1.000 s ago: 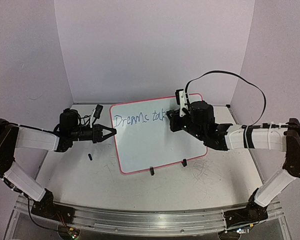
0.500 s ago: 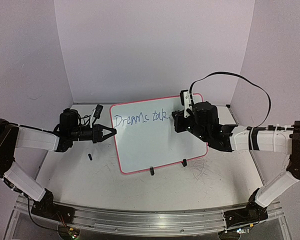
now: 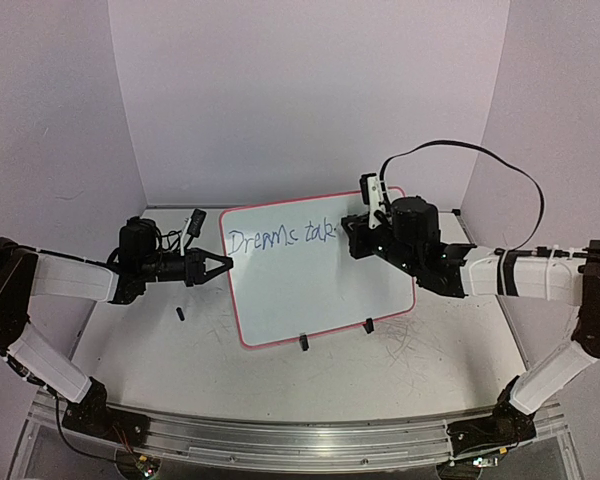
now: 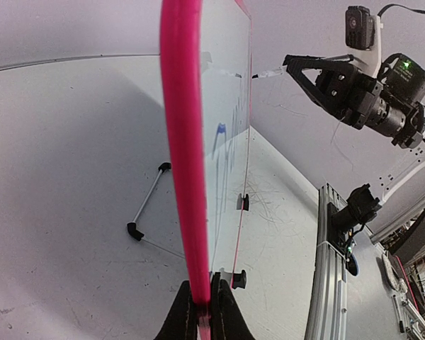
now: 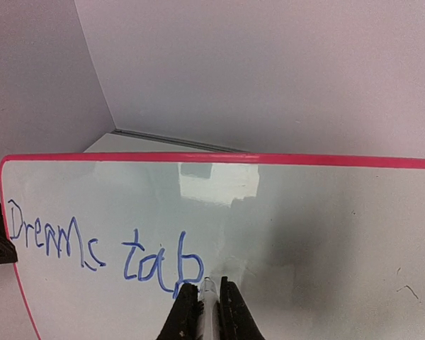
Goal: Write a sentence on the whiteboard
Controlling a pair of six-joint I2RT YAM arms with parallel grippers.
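Right gripper (image 3: 348, 240) is pinched tight on a marker (image 5: 209, 312), with the tip right at the whiteboard (image 3: 320, 290), just after the last blue letter. Blue handwriting (image 5: 57, 241) runs across the whiteboard's upper part: "Dreams", then "ta" and one more letter, a b or a k, hard to call. Left gripper (image 3: 223, 265) clamps the whiteboard's left edge, jaws closed on the thin pink-red rim (image 4: 180, 142). The whiteboard itself is white with rounded corners, propped at a tilt on the table (image 3: 140, 350) between the two grippers, with two small black clip feet (image 3: 304, 342) on its near edge. Below the writing its face is bare white. A small dark piece (image 3: 180, 314) lies on the table left of the whiteboard, near its lower left corner.
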